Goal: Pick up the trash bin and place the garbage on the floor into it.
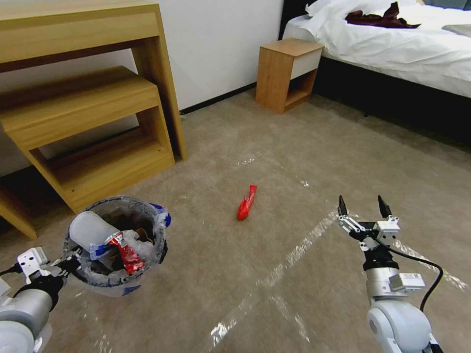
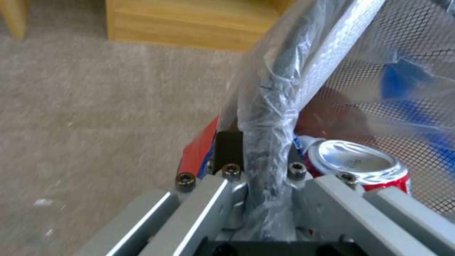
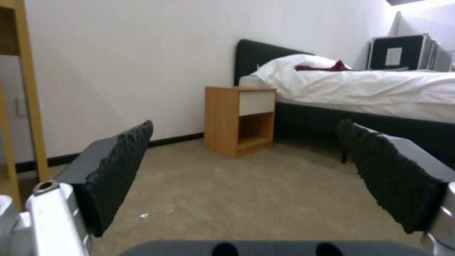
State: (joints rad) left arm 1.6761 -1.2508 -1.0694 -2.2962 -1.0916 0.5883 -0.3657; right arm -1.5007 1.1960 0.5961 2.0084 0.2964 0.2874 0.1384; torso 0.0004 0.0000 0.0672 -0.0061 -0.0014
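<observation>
One wrapper (image 1: 247, 202) lies on the floor (image 1: 294, 162) between the bin (image 1: 116, 245), clamped at its rim by the left gripper (image 1: 68, 260), and the right gripper (image 1: 362, 208), fingers apart, which likely must reach it next.

- One trash bin (image 1: 116, 245), dark with a mesh wall and a clear bag liner.
- One red wrapper (image 1: 247, 202) lying loose on the floor (image 1: 294, 162).
- Inside the bin: one red can (image 2: 360, 165), one white cup-like piece (image 1: 88, 229), one red wrapper piece (image 1: 125, 252).
- Two claws: left claw (image 1: 68, 261), right claw (image 1: 363, 208).
- One wooden nightstand (image 1: 284, 73).
- One bed (image 1: 392, 44).
- One wooden shelf unit (image 1: 83, 98).
</observation>
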